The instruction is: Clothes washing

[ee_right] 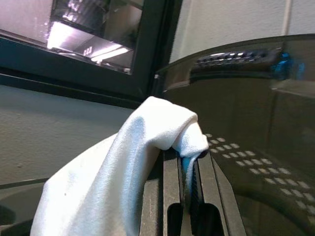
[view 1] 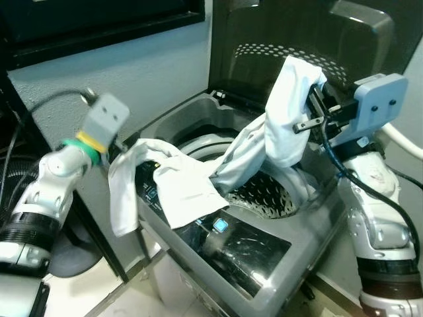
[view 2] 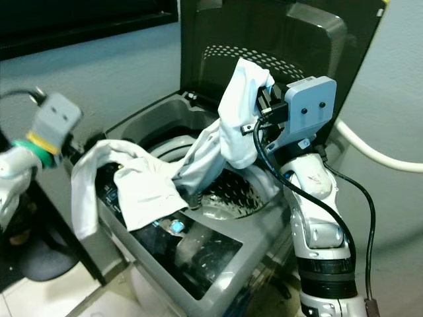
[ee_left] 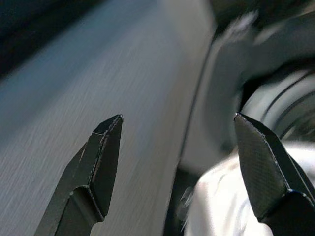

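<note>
A white garment (view 1: pixel 198 175) hangs over the open top-loading washing machine (view 1: pixel 251 257). One end is lifted high above the drum (view 1: pixel 261 195), and my right gripper (view 1: pixel 310 109) is shut on that end. The rest drapes over the machine's front-left rim and control panel, with a flap (view 1: pixel 122 198) hanging down outside. My left gripper (ee_left: pixel 177 147) is open beside that draped end near the machine's left corner, holding nothing. In the right wrist view the cloth (ee_right: pixel 123 187) is pinched between the closed fingers (ee_right: pixel 172 196).
The machine's dark lid (view 1: pixel 297 39) stands raised behind the drum. A grey-blue wall (view 1: pixel 132 72) and a dark window frame (view 1: pixel 99 26) lie behind. A white hose (view 2: pixel 370 148) runs along the wall at right. A black stand leg (view 1: pixel 99 238) is at left.
</note>
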You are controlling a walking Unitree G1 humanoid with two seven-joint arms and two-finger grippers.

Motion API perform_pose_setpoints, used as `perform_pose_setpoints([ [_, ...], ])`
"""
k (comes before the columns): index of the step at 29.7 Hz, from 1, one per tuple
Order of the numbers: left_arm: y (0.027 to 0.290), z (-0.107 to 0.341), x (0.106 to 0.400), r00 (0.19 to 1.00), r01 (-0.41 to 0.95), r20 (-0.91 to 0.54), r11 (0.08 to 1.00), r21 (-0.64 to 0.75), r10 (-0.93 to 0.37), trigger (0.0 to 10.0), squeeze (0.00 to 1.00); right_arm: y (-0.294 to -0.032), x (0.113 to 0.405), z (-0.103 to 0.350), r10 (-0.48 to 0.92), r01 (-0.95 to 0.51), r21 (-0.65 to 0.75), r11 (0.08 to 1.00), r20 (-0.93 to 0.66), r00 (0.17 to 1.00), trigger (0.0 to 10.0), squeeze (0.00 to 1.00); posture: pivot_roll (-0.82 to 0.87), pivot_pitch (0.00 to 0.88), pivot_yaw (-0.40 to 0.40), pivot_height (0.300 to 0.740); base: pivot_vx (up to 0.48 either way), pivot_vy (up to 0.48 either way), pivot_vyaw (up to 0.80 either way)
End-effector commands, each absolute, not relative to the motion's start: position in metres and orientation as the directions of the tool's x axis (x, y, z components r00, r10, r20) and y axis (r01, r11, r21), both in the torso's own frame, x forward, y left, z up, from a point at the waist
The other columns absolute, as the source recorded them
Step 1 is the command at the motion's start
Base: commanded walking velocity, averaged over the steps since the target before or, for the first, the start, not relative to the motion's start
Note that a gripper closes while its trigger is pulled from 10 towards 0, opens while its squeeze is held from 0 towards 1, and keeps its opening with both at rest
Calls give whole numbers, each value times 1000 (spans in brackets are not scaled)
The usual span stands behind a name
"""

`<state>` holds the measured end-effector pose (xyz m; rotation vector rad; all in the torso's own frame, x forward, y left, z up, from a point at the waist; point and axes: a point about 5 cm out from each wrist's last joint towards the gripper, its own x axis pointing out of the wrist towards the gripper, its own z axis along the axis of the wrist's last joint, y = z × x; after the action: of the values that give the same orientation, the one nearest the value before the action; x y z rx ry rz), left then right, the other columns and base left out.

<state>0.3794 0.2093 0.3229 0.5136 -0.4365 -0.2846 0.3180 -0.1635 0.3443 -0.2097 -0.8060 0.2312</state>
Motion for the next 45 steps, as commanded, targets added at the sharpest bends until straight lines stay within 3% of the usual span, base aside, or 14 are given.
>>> perform_pose_setpoints([
  [1, 195, 323, 375, 817, 297, 307, 813, 501, -488, 10000, 0, -162, 317, 342, 282, -129, -267, 955, 684, 673, 10000, 0, -62, 96, 83, 740, 0, 0, 0],
  [2, 195, 323, 375, 817, 297, 307, 813, 501, -488, 10000, 0, -162, 317, 342, 282, -129, -267, 955, 684, 673, 10000, 0, -62, 96, 83, 740, 0, 0, 0],
  [3, 175, 322, 366, 729, 480, 268, 750, 455, -630, 10000, 0, -161, 317, 341, 281, -129, -266, 955, 682, 675, 10000, 0, -61, 96, 87, 740, 0, 0, 0],
  [4, 175, 322, 366, 729, 480, 268, 750, 455, -630, 10000, 0, -161, 317, 341, 281, -129, -266, 955, 682, 675, 10000, 0, -61, 96, 87, 740, 0, 0, 0],
  [7, 151, 307, 350, 608, 620, 153, 586, 521, -779, 10000, 0, -159, 317, 336, 295, -129, -287, 949, 668, 683, 10000, 0, -58, 94, 91, 740, 0, 0, 0],
  [12, 142, 296, 347, 632, 579, 188, 619, 531, -752, 10000, 0, -149, 316, 322, 400, -275, -292, 916, 609, 685, 10000, 0, -52, 95, 88, 740, 0, 0, 0],
  [14, 139, 299, 344, 653, 542, 257, 677, 498, -712, 10000, 0, -131, 308, 314, 556, -494, -278, 824, 561, 613, 10000, 0, -48, 95, 89, 740, 0, 0, 0],
  [16, 139, 301, 343, 654, 540, 268, 684, 490, -708, 10000, 0, -128, 306, 313, 584, -523, -286, 803, 552, 595, 10000, 0, -48, 95, 89, 740, 0, 0, 0],
  [18, 125, 330, 325, 564, 588, 411, 698, 410, -716, 10000, 0, -107, 308, 297, 703, -579, -400, 710, 438, 560, 10000, 0, -44, 94, 88, 740, 0, 0, 0],
  [20, 105, 351, 298, 420, 692, 464, 606, 392, -780, 10000, 0, -85, 320, 274, 748, -609, -436, 662, 344, 567, 10000, 0, -39, 92, 88, 740, 0, 0, 0],
  [23, 98, 350, 287, 378, 712, 441, 560, 424, -814, 10000, 0, -75, 324, 261, 767, -646, -415, 641, 305, 565, 10000, 0, -32, 92, 90, 740, 0, 0, 0],
  [28, 91, 345, 282, 439, 563, 444, 624, 542, -781, 10000, 0, -55, 321, 238, 823, -738, -366, 567, 225, 521, 10000, 0, -24, 94, 86, 740, 0, 0, 0],
  [37, 94, 356, 283, 505, 514, 513, 720, 467, -694, 10000, 0, -35, 322, 225, 811, -690, -448, 568, 166, 560, 10000, 0, -10, 97, 77, 740, 0, 0, 0],
  [45, 87, 358, 281, 503, 517, 523, 725, 455, -688, 10000, 0, -56, 364, 239, 497, -309, -555, 772, 225, 838, 10000, 0, -25, 99, 80, 740, 0, 0, 0],
])
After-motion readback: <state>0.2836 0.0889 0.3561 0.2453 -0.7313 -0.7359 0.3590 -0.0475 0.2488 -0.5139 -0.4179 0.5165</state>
